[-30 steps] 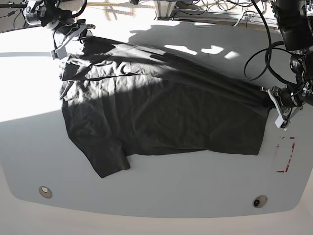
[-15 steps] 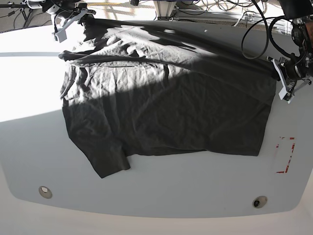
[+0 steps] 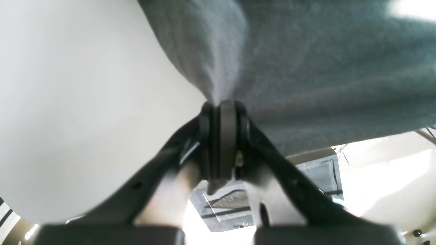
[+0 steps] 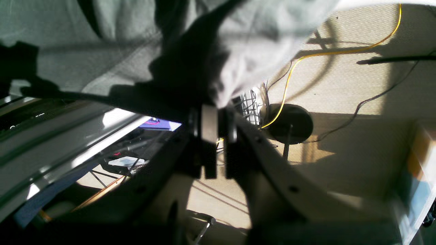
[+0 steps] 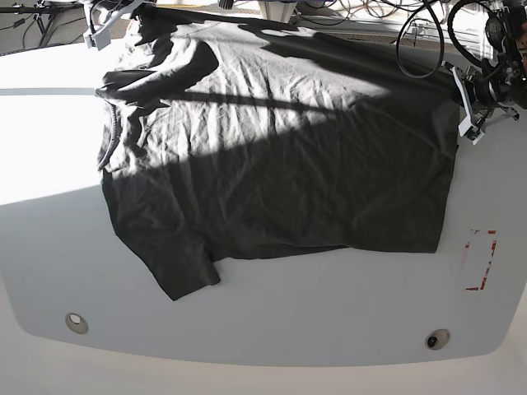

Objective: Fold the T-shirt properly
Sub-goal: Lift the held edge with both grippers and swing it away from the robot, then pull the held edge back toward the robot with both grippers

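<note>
I'm keeping the left gripper [image 3: 219,105] pinched tight on a bunched corner of the T-shirt [image 5: 272,164], jaws pressed together with cloth fanning out from between them, and the right gripper [image 4: 214,112] is clamped the same way on the opposite near corner. Over the last second I'm carrying both corners up and back toward me, so the near edge, which was held up nearer the shirt's middle, is now drawn back toward the near rim of the table [image 5: 263,329]. The garment is spreading wide across the white tabletop, its far hem and one sleeve lying flat. I'm judging this as opening the shirt out, so the actual folding is yet to begin, and the raised near edge needs setting down smoothly
</note>
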Robot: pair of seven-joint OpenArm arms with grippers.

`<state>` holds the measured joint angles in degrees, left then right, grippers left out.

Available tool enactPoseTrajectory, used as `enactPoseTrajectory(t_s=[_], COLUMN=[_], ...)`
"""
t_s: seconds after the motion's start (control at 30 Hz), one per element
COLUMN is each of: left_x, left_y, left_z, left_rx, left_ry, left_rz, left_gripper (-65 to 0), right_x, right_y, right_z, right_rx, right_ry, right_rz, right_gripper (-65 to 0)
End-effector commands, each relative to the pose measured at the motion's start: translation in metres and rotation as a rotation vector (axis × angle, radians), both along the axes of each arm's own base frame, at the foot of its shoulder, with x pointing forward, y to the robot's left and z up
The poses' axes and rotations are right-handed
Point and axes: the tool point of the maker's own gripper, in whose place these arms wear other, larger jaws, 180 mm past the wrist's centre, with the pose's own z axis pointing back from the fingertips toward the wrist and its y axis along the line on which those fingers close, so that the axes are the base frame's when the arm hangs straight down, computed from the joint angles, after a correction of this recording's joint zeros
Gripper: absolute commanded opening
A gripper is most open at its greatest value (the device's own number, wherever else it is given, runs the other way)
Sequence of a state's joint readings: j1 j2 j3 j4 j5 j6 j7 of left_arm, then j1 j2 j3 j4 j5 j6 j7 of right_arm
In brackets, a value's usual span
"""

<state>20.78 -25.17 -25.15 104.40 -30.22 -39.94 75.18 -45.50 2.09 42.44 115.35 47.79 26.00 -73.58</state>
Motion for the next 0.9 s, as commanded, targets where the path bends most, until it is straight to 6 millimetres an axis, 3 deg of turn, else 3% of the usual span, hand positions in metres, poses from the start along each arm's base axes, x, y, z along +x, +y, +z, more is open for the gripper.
enactPoseTrajectory(t_s=[0.0,0.47,0.57,0.77,0.87], left_x=[0.005,0.007,0.015,0.032,0.047], left_y=[0.009,-0.002,-0.004,-0.003,-0.003], left_z=[0.009,0.006,0.009,0.018,0.025], left_rx=[0.037,0.006,0.002,0.009,0.004], left_ry=[-0.02,-0.033,-0.052,-0.087,-0.124], left_rz=[-0.008,-0.001,0.003,0.007,0.012], left_gripper=[-63.5,-63.5,-63.5,-63.5,-63.5], right_x=[-0.005,-0.002,0.003,0.027,0.05], right_y=[-0.016,-0.066,-0.066,-0.065,-0.059], right_z=[0.006,0.025,0.025,0.028,0.03], right_rx=[-0.05,-0.156,-0.154,-0.144,-0.129], right_ry=[0.0,-0.054,-0.052,-0.102,-0.157], right_rz=[-0.01,-0.139,-0.124,-0.111,-0.091], right_gripper=[-65.0,-65.0,-65.0,-65.0,-65.0])
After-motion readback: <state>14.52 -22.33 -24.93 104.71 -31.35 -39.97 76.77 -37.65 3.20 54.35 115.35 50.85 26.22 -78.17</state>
